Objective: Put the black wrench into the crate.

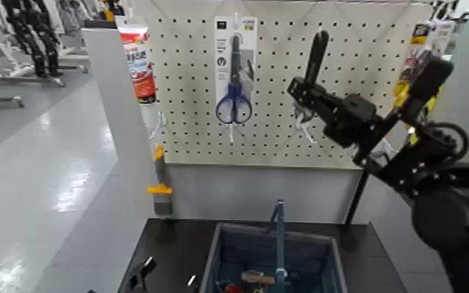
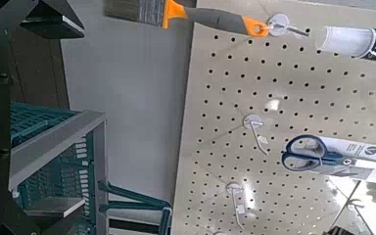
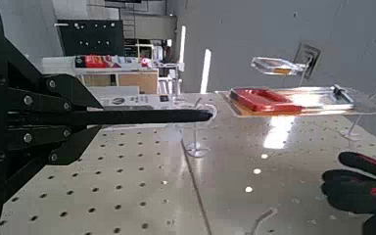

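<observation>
In the head view my right gripper [image 1: 306, 88] is raised in front of the white pegboard [image 1: 191, 117], shut on the black wrench [image 1: 315, 53]. The wrench's slim black length points up above the fingers. In the right wrist view the same wrench [image 3: 162, 116] sticks out from between my dark fingers [image 3: 39, 117], close over the board. Whether it touches a hook I cannot tell. The blue-grey crate [image 1: 226, 253] with its upright handle bar [image 1: 278, 234] stands on the dark table below, and shows in the left wrist view [image 2: 54, 147] too. My left gripper [image 1: 140, 273] waits low beside the crate.
Blue-handled scissors on a card [image 1: 234, 82] hang left of the wrench. A paintbrush [image 1: 160, 183] and a tube [image 1: 138, 62] hang on the pegboard's left side. Yellow-and-black packaged goods [image 1: 424, 47] hang at the right. Small items lie inside the crate.
</observation>
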Robot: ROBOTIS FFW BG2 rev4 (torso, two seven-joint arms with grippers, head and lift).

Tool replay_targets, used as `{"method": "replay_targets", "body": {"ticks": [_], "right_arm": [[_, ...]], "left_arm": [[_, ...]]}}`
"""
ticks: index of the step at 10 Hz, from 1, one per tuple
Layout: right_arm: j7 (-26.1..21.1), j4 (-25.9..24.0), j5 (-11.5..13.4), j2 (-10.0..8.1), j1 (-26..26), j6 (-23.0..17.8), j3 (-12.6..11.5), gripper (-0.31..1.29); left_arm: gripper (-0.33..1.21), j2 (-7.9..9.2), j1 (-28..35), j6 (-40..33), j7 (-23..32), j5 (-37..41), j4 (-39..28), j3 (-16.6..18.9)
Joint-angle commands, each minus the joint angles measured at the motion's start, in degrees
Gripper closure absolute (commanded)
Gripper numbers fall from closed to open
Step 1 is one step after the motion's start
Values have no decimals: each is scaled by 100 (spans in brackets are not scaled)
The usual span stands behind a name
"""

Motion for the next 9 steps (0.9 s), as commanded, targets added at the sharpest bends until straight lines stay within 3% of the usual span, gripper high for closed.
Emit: {"method": "replay_targets", "body": {"ticks": [1,4,5,9], "right_arm": [[-103,-68,0,140,609,244,-163,116],[-349,-209,53,246,1329,446,-436,116],[-410,-288,220,307,1540,543,-541,116],[-525,-297,405,307,2024,982,-638,116]], "left_arm": [[10,-43,17,-2,14,7,35,32],[10,-70,17,-37,32,-11,53,58],[10,-96,17,-55,41,-11,79,58],[10,-149,26,-107,41,-2,141,85]]}}
